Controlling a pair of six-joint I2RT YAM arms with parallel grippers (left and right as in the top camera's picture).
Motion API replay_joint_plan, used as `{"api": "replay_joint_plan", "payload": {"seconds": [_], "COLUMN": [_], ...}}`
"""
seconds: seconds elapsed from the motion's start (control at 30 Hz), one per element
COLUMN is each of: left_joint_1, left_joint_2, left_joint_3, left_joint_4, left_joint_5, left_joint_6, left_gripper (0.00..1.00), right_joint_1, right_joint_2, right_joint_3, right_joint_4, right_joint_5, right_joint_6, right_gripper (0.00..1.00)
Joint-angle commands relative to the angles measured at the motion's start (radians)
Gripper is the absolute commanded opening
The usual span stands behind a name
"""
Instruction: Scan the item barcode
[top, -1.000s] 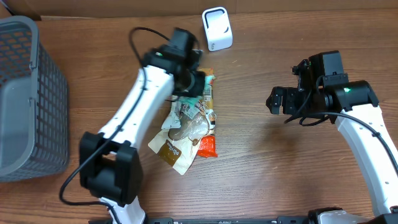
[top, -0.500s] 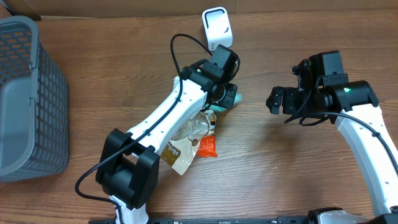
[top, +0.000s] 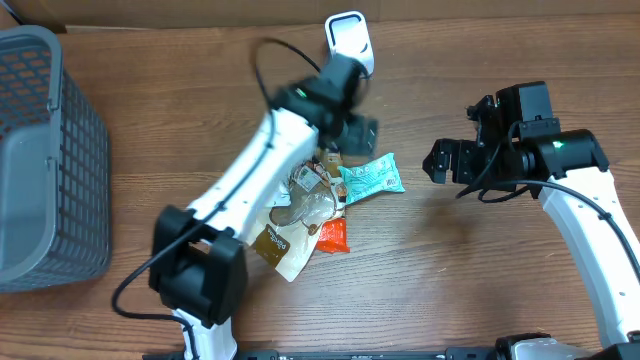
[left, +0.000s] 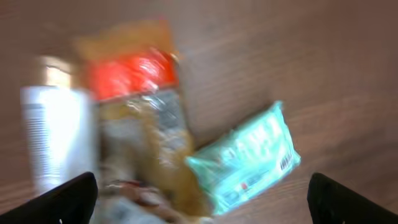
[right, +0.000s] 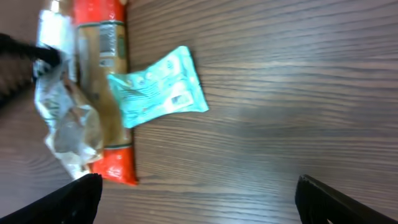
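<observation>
Nearest the robot lies a heap of snack packets (top: 296, 222): crinkled clear and tan film, with an orange-red wrapper end at its 5 o'clock edge. All of it looks soft, glossy and irregular. Just beyond, touching the heap's 2 o'clock side, the teal packet (top: 371, 178) rests flat on the wooden table (top: 450, 280). It is a small pillow-shaped pouch with crimped ends, and the left wrist view shows a dark barcode-like mark near one end. Neither arm holds it. The left gripper (top: 355, 128), blurred, hangs just past the packet at its 11 o'clock with jaws spread wide and nothing between them. The right gripper (top: 446, 160) hovers at the packet's 3 o'clock, also spread and empty. Farthest off, at 12 o'clock, stands the white scanner (top: 348, 45), a smooth, rounded hard-plastic block. A grey mesh basket (top: 60, 130) sits at 9 o'clock. The scan seems yet to be done: the packet must be gripped, lifted and shown to the scanner.
</observation>
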Motion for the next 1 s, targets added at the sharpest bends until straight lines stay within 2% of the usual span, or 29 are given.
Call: {"api": "replay_joint_plan", "payload": {"seconds": [0.0, 0.13, 0.23, 0.37, 0.47, 0.57, 0.8, 0.97], "left_joint_1": [0.100, 0.193, 0.245, 0.298, 0.323, 0.333, 0.333, 0.333], "left_joint_2": [-0.067, -0.069, -0.066, -0.061, -0.061, -0.061, -0.061, -0.061], "left_joint_3": [0.157, 0.229, 0.226, 0.225, 0.225, 0.225, 0.225, 0.225], "left_joint_4": [-0.057, -0.117, -0.118, -0.122, -0.122, -0.122, -0.121, -0.121], "left_joint_5": [-0.021, -0.021, -0.021, -0.021, -0.021, -0.021, -0.021, -0.021], "left_joint_6": [0.001, 0.001, 0.002, 0.002, 0.002, 0.001, 0.001, 0.001], "left_gripper": [1.00, 1.00, 0.99, 1.00, 1.00, 1.00, 1.00, 0.99], "right_joint_1": [0.026, 0.089, 0.134, 0.189, 0.229, 0.253, 0.280, 0.280], "right_joint_2": [0.034, 0.093, 0.136, 0.188, 0.240, 0.297, 0.401, 0.433], "right_joint_3": [0.019, 0.019, 0.019, 0.019, 0.019, 0.020, 0.020, 0.020], "right_joint_4": [0.025, 0.091, 0.158, 0.225, 0.251, 0.263, 0.274, 0.281], "right_joint_5": [-0.078, -0.118, -0.117, -0.032, 0.038, 0.047, 0.049, 0.129], "right_joint_6": [0.034, 0.064, 0.144, 0.277, 0.352, 0.382, 0.395, 0.396], "right_gripper": [0.97, 0.87, 0.70, 0.38, 0.25, 0.20, 0.18, 0.16]}}
